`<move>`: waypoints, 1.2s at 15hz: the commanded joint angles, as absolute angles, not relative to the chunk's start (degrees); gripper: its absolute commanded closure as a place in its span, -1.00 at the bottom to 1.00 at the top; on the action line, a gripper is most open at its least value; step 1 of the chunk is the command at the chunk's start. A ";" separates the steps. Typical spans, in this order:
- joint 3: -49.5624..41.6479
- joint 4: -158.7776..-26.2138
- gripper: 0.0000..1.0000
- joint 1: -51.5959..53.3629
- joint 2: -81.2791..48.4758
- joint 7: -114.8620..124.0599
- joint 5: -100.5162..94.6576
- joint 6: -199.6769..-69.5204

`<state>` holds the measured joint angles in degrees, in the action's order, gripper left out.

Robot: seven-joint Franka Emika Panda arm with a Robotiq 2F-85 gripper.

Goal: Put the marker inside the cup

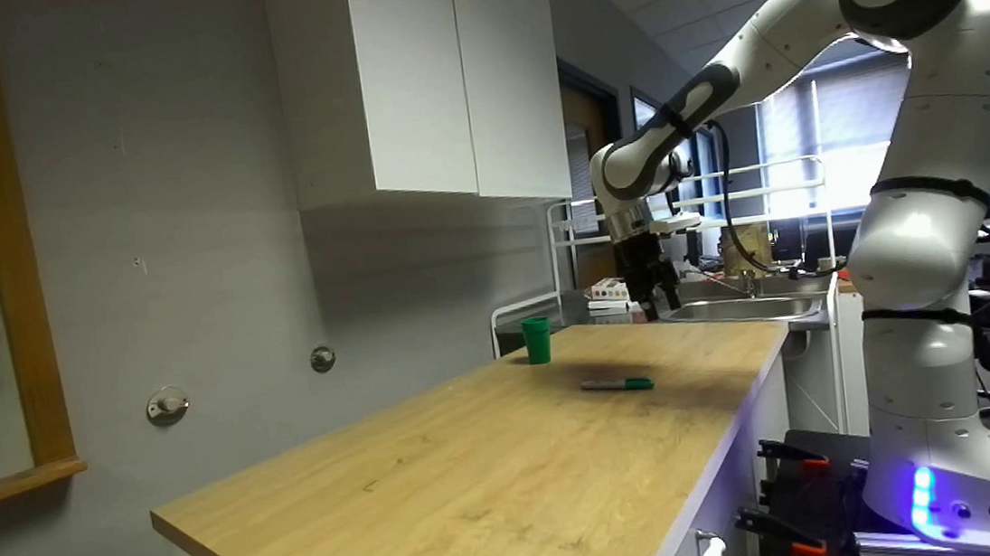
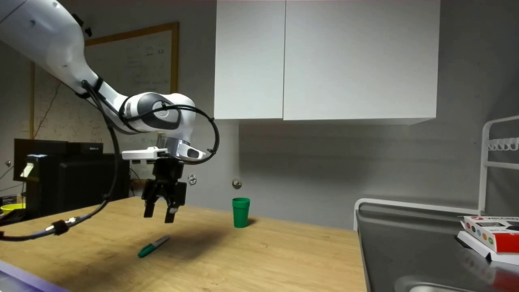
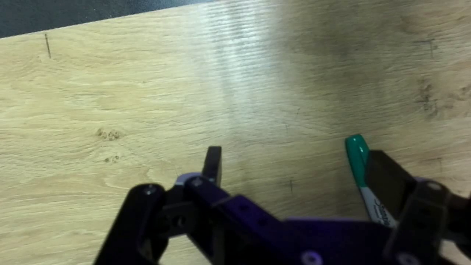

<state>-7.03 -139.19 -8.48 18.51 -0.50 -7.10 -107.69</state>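
Claw spread wide, empty | marker off-centre, partly behind one finger in wrist view | risk: straight descent likely strikes or rolls it

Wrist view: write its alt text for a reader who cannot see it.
A slim, green-capped, grey-barrelled marker lies on a light wood-grained tabletop, partly hidden by the open, black two-fingered gripper. A dark, flat surface fills the upper-left corner.

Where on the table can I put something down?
Bare wood lies between the green cup and the sink counter, and, in an exterior view, from the marker to the table's near end. It's crowded by the marker: the pincer hangs nearby.
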 commanded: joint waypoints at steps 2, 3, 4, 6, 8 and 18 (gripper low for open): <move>-5.39 -137.56 -1.00 -7.07 16.58 0.12 -8.09 -107.64; -4.75 -137.25 -1.00 -6.54 16.05 0.22 -8.55 -108.17; -4.02 -136.94 -1.00 -5.86 15.44 0.26 -8.91 -108.95; -2.54 -136.56 -1.00 -4.64 14.32 0.55 -9.85 -110.84; -1.47 -136.38 -1.00 -3.39 12.94 0.10 -10.36 -113.56; -1.15 -136.31 -1.00 -0.75 2.77 -8.38 -8.49 -125.38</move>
